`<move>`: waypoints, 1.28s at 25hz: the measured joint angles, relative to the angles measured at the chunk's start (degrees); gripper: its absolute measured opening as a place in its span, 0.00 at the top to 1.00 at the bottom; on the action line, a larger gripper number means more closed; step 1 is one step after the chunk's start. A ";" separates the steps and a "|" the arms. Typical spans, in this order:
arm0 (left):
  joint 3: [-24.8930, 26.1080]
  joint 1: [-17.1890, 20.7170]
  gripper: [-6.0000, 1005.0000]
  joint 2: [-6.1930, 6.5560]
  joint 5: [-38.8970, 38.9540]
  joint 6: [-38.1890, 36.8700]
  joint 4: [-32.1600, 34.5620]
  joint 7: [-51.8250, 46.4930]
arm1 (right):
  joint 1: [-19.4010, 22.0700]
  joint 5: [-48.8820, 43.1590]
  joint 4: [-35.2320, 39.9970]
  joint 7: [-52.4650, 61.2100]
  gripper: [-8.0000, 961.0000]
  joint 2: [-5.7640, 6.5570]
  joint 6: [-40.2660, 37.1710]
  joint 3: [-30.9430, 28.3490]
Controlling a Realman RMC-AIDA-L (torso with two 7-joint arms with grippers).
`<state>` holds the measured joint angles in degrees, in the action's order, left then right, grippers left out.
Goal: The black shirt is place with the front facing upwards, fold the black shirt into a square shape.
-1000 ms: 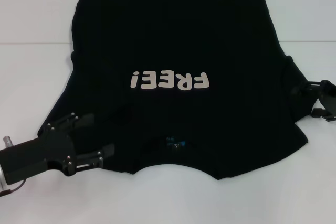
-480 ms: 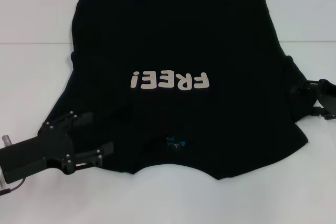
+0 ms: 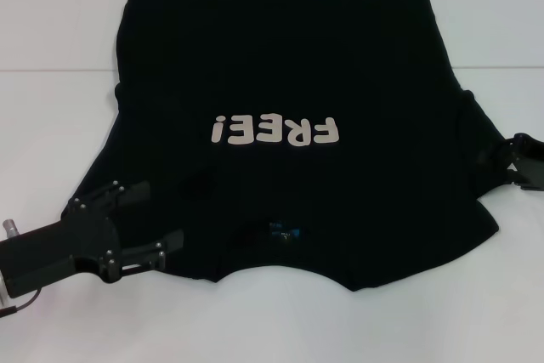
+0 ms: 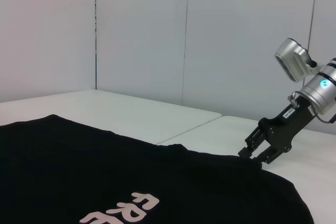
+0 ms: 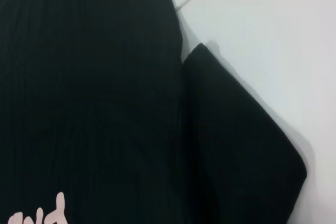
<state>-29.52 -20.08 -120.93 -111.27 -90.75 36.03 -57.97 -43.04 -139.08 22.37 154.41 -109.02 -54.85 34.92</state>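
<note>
The black shirt (image 3: 280, 48) lies flat on the white table (image 3: 51, 142), chest up, collar toward me. Its off-white "FREE!" lettering (image 3: 276, 131) reads upside down in the head view, and a small blue neck label (image 3: 286, 231) shows at the collar. My left gripper (image 3: 151, 220) is open at the near left, its fingers reaching over the shirt's left shoulder and sleeve. My right gripper (image 3: 512, 161) is closing at the right edge, beside the right sleeve (image 5: 236, 145). The left wrist view shows the right gripper (image 4: 256, 156) at the shirt's (image 4: 105, 171) edge.
A seam (image 3: 51, 70) runs across the white table behind the sleeves. Bare tabletop lies on both sides of the shirt and along the near edge. Pale wall panels (image 4: 142, 35) stand behind the table.
My right gripper has lowered slightly and is closing at the sleeve's edge. My left gripper has not moved. The shirt has not moved.
</note>
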 joint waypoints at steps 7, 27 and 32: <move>-0.01 0.00 0.10 0.00 0.00 0.17 -0.04 -0.11 | -0.10 -0.05 0.03 -0.10 0.61 0.02 0.15 0.07; 2.16 -0.14 0.10 0.00 0.00 0.06 -0.51 -0.98 | 0.60 0.28 3.04 -2.58 0.94 0.07 -0.46 0.83; 2.01 -0.22 0.10 0.08 0.00 -0.15 -0.61 -2.60 | 2.09 0.54 6.66 -2.69 0.97 0.10 -2.22 0.57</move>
<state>-27.51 -20.29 -120.85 -111.27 -90.90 35.42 -60.58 -40.96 -138.53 29.03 151.72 -108.92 -57.07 35.49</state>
